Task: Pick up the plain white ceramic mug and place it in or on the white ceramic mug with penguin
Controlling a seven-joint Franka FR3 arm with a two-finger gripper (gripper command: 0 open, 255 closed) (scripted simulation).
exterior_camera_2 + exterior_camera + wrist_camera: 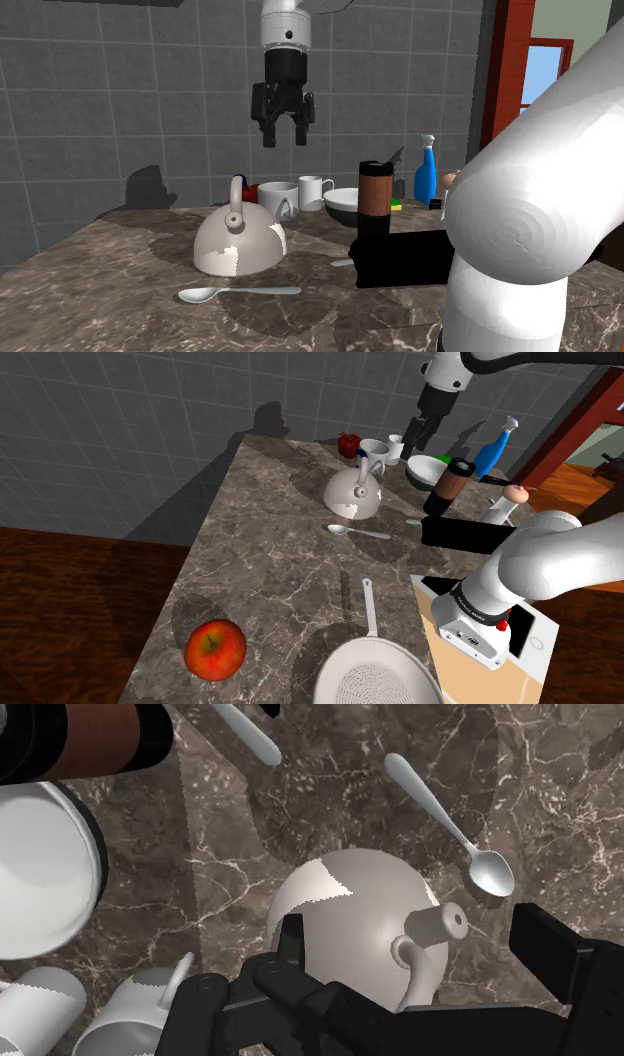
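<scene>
Two white mugs stand side by side at the back of the marble counter: a wider one (278,200) (373,449) and a slimmer one (315,192) (395,447). From here I see no penguin picture on either, so I cannot tell which is plain. Both also appear in the wrist view, one mug (140,1009) beside the other mug (35,999). My gripper (283,130) (428,427) hangs open and empty well above them. Along the hand, the gripper (412,929) looks down on a white kettle (360,919).
The kettle (238,245) sits just in front of the mugs with a spoon (238,292) nearer. A white bowl (345,205), brown cylinder (373,195), black box (405,258) and blue spray bottle (426,175) crowd one side. An apple (215,649) and colander (375,672) lie near the front.
</scene>
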